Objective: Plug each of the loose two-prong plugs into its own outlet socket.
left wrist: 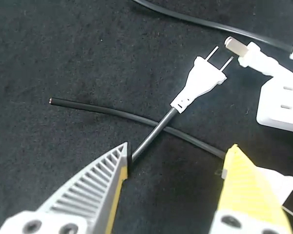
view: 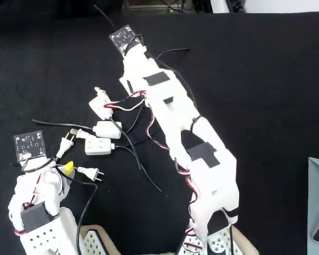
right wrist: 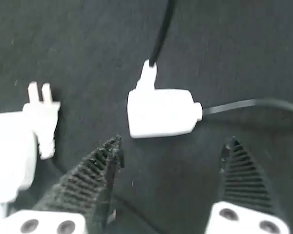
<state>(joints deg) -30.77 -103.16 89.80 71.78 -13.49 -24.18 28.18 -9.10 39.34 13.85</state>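
Where plug (left wrist: 201, 83) lies, socket (left wrist: 282, 109) sits near

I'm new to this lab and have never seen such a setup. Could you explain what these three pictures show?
Two small robot arms sit at a black table. The high view looks down from above; the other two pictures come from a camera on each arm's wrist. The left gripper, grey and yellow, is open over the black cable of a loose white plug. The right gripper, black, is open near a white socket block. Neither holds anything.
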